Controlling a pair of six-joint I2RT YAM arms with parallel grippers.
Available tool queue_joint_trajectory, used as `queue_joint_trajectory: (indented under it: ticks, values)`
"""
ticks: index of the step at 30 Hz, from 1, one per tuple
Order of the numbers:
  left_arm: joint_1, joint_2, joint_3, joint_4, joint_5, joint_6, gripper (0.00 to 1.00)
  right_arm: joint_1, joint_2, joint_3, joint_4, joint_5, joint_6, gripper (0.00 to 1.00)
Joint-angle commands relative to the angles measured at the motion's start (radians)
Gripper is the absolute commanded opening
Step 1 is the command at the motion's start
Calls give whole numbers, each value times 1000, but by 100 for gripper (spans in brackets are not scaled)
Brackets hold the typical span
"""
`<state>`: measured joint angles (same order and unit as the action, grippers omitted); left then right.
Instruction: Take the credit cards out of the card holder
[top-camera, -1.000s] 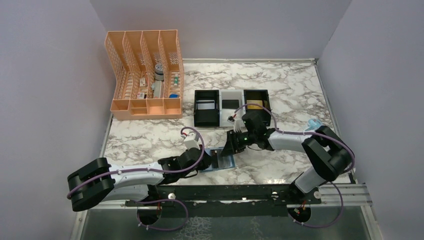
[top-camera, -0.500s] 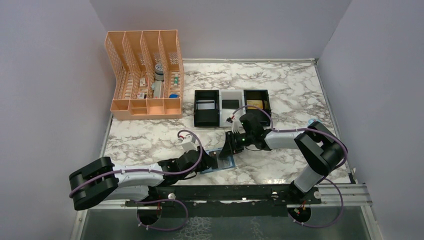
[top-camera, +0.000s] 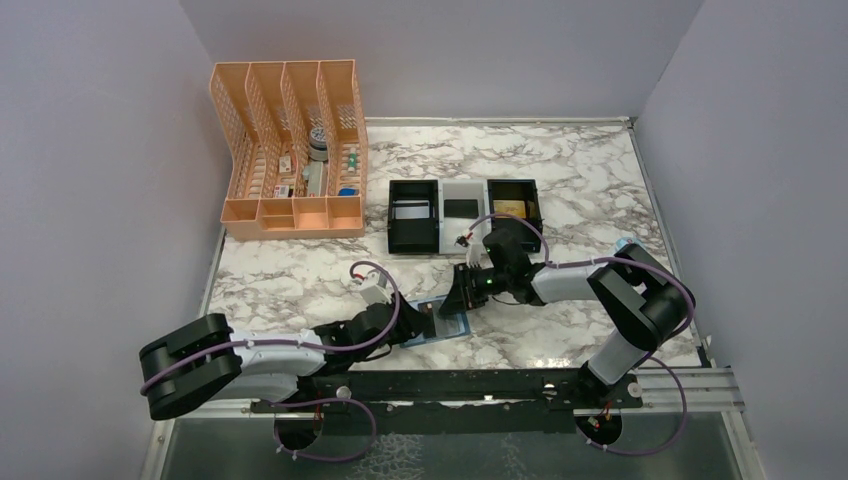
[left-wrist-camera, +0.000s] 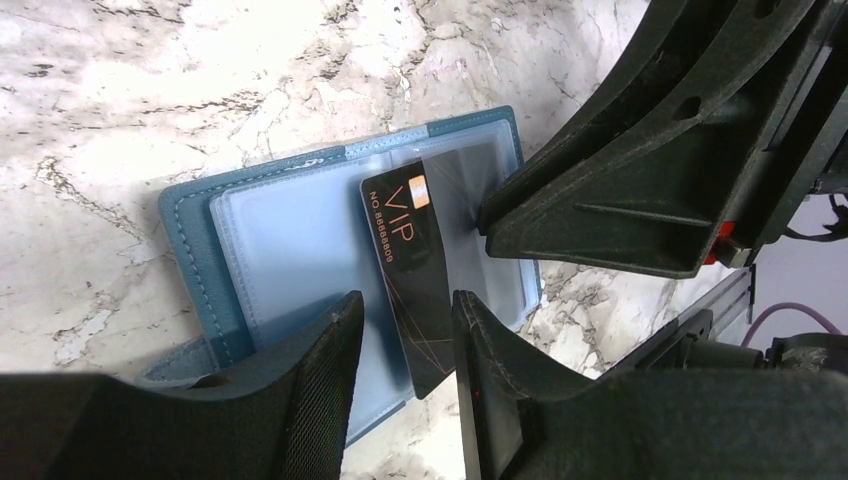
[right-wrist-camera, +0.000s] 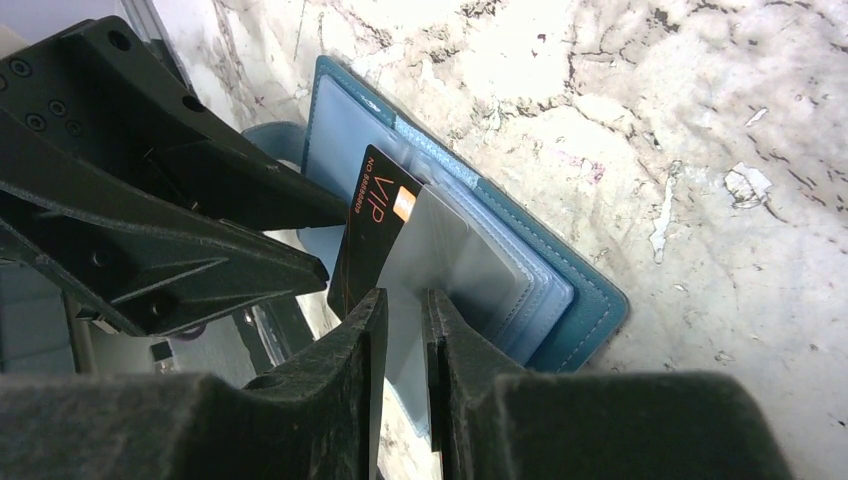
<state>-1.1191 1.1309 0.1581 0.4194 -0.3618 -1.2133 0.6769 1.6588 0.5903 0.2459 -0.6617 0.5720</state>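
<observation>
Marble table (top-camera: 560, 170) — black card (left-wrist-camera: 405, 250) likely light, stiff, slick; you'd pinch its free long edge. Jaws: left gripper (left-wrist-camera: 405, 310) spread astride it; right gripper (right-wrist-camera: 404, 300) — can't tell.

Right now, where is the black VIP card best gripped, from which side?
Pinch the black VIP card at its bare long edge, over the middle of the open blue wallet, coming from that side; its opposite part is tucked under a clear sleeve.

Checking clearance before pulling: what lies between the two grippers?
The black VIP card, sticking out of a sleeve in the open card holder, seen in the left wrist view.
</observation>
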Motion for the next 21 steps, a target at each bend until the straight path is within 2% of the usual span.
queue_joint_trajectory:
  ticks: [1,5,15,21]
  values:
    - [9,15,-34,74,49,43,40,2,42,-52,-72,89,-25,21]
    - [8,45,-5,78,81,67,39,1,40,-54,-64,85,-19,21]
    - [8,143,46,113,103,52,27,2,36,-65,-57,83,-15,21]
    - [8,143,34,113,80,13,11,3,26,-75,-49,80,-12,21]
